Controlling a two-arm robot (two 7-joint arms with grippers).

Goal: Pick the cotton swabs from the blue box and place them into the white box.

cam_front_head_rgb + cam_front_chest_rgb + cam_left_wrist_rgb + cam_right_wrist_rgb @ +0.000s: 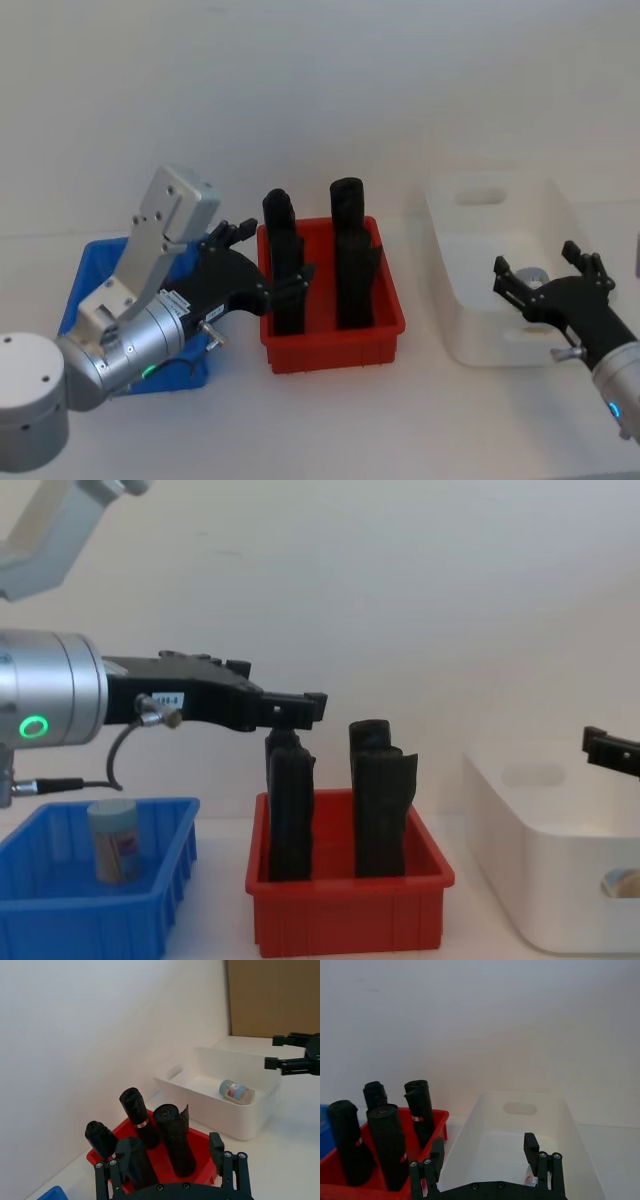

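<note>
One cotton swabs tub [113, 840] stands upright in the blue box [60, 905] at the left. Another cotton swabs tub [236, 1091] lies on its side inside the white box [220, 1115] at the right. My left gripper [265, 255] hangs open and empty above the gap between the blue box [90, 270] and the red bin, its tip reaching over the black rolls [290, 810]. Over the near part of the white box [490, 340] my right gripper [540, 262] is open, with nothing between its fingers [532, 1152].
A red bin [330, 350] holding several tall black rolls [347, 255] stands between the two boxes. A white wall runs close behind everything. Bare white tabletop lies in front of the bins.
</note>
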